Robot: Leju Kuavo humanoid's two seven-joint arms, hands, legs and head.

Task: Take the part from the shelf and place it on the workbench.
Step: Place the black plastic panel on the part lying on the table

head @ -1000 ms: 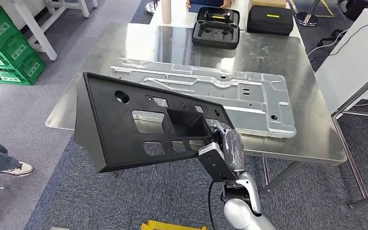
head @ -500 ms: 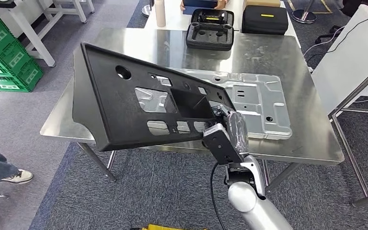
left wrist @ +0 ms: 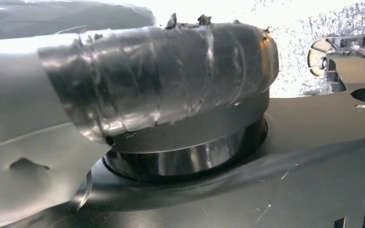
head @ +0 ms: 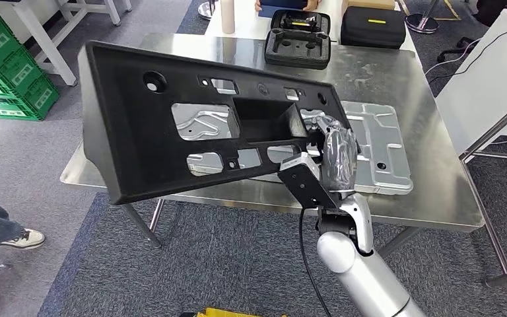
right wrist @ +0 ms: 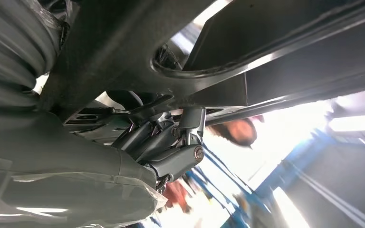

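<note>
Fingers (head: 327,135) of the right hand (head: 333,155) clasp the unlabelled black part (head: 132,132) above the workbench (head: 429,191).

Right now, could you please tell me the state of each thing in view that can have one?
Black panel: held up, tilted, over the near edge of the workbench, not set down.
Right hand: grips the panel's right end.
Left hand: hangs low, away from the panel.
Silver metal plate: lies flat on the workbench.
Black foam case: open, at the far edge.
Black zipped case: closed.
</note>
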